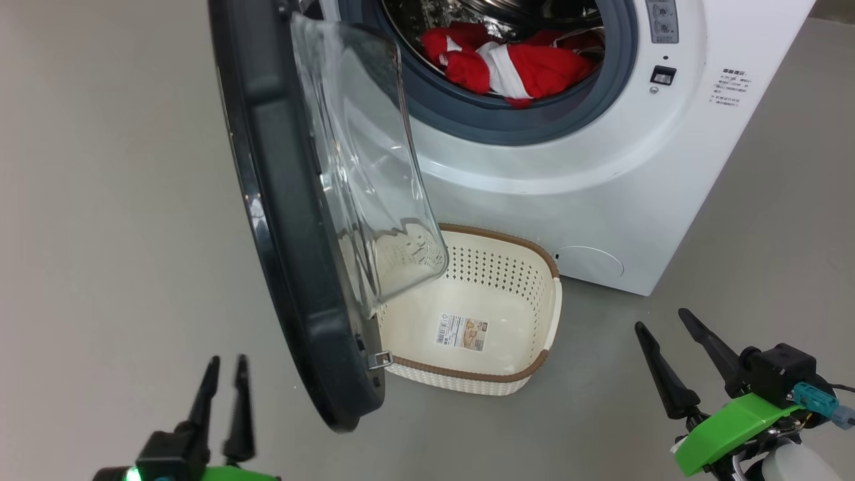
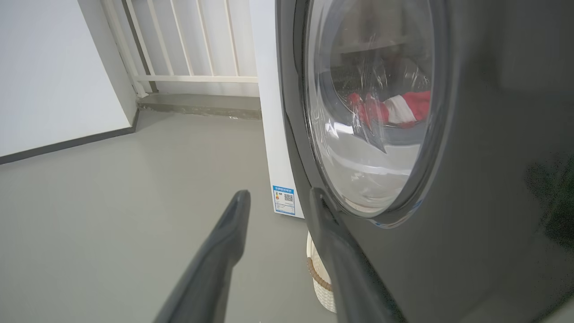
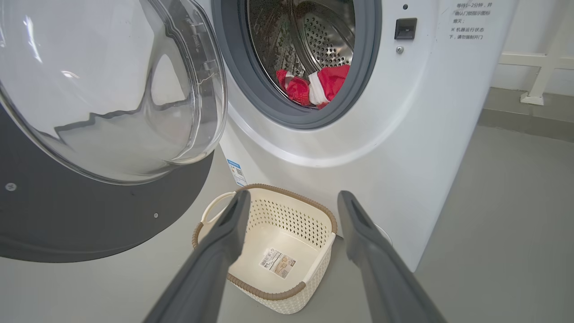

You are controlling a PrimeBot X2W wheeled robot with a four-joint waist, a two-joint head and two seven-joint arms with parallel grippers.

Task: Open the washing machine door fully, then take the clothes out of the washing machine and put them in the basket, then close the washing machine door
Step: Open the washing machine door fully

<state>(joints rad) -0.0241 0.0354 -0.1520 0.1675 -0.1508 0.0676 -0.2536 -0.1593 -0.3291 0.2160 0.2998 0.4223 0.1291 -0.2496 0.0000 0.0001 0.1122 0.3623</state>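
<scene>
Evidently soft, light and floppy, the clothes (image 1: 534, 70) lie bunched at the drum mouth of the washing machine (image 1: 568, 180); pinch a raised fold. Right end effector (image 1: 661, 318) gapes empty; left end effector (image 1: 228, 359), narrower, holds nothing.

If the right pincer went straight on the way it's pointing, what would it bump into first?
Probably the basket: in the wrist view it shows between the right pincer's open fingers. Depth is hard to judge, so it might pass over and reach the washing machine instead.
</scene>
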